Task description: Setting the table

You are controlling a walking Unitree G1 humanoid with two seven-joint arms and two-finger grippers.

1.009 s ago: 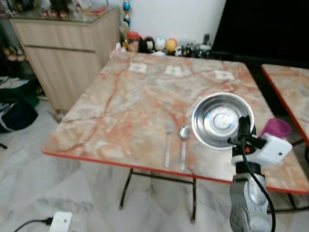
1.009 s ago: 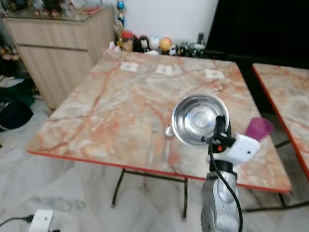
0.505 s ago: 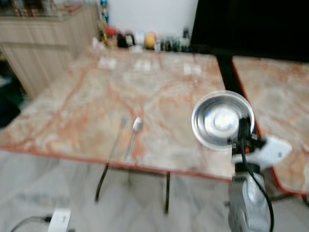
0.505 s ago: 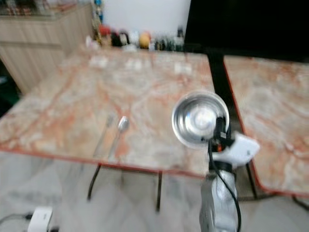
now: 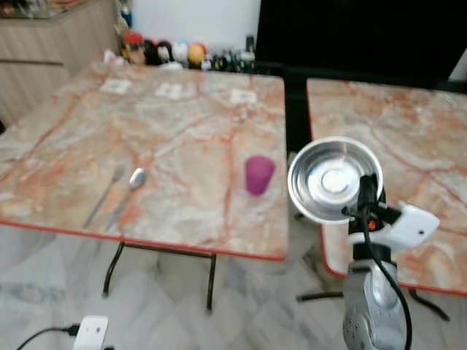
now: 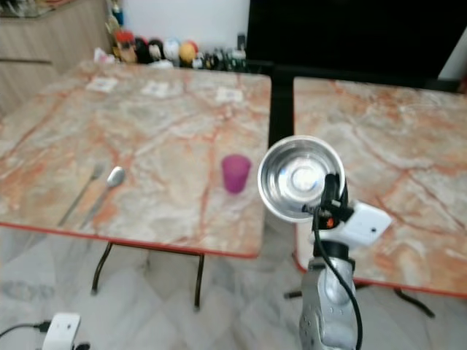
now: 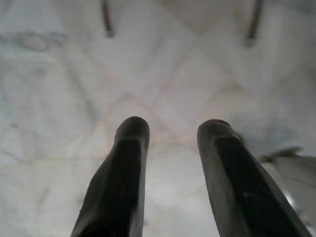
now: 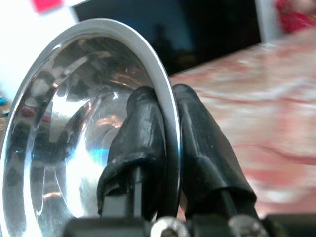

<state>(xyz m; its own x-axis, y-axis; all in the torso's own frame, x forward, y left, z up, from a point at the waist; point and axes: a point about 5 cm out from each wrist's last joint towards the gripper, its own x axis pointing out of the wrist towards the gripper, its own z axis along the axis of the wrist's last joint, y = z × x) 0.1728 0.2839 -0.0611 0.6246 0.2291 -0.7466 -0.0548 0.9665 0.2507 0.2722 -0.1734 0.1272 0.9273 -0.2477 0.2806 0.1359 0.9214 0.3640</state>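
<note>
Our right hand (image 5: 363, 209) pinches rim of round shiny steel bowl (image 5: 334, 180), held upright in air over right-hand one of two marble-patterned desks (image 5: 182, 138), likely for carrying. Purple plastic cup (image 5: 259, 175), metal spoon (image 5: 136, 179), fork (image 5: 109, 186) on other desk. Left hand (image 7: 170, 138) idle, fingers apart over floor.

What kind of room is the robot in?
Probably a home dining area: two marble-patterned tables with red edges, a metal fork and spoon laid beside a purple plastic cup, and a wooden sideboard.
</note>
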